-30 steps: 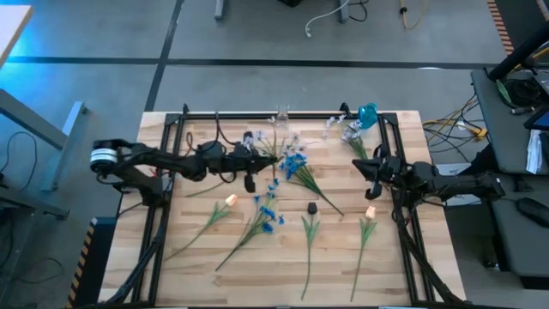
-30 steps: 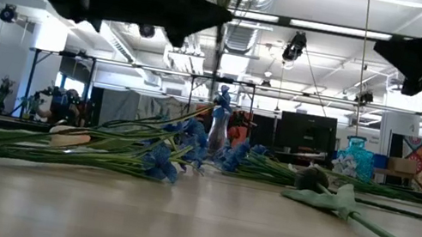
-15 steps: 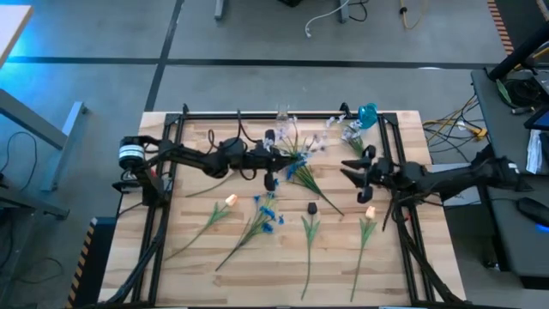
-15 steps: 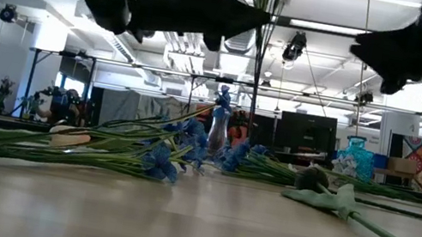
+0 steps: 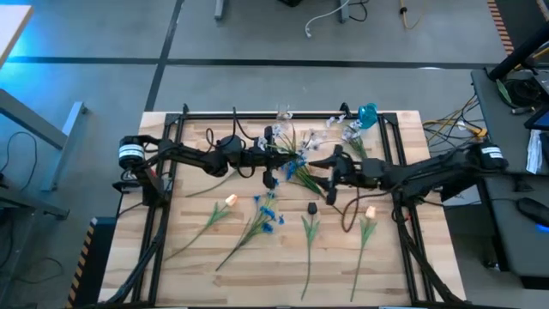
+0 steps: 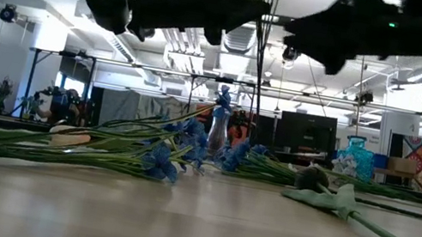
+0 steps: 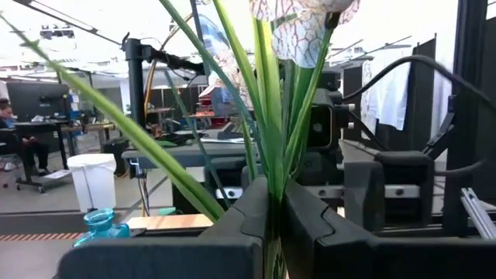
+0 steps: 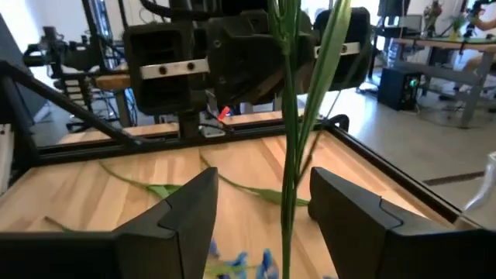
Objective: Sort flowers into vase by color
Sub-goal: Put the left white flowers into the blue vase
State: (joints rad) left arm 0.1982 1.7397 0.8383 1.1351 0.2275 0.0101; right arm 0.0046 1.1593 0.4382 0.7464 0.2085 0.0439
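While most flowers lie loose across the desk (image 5: 180, 257), one white-headed sprig (image 7: 298, 31) stands lifted above its middle. At the far left, pale yellow-orange sprigs (image 5: 225, 202) and a blue-blossomed bunch (image 5: 268, 215) rest flat on the wood. Just right of them, the left claw (image 5: 273, 156) is clenched on the white sprig's green stem, holding it upright over the desk. Further right, the right claw (image 5: 328, 163) hovers with fingers (image 8: 190, 209) spread wide on either side of that same stem, not touching it. Beyond, a turquoise vase (image 5: 367, 113) stands at the far right corner, with a clear vase (image 5: 281, 112) along the far edge.
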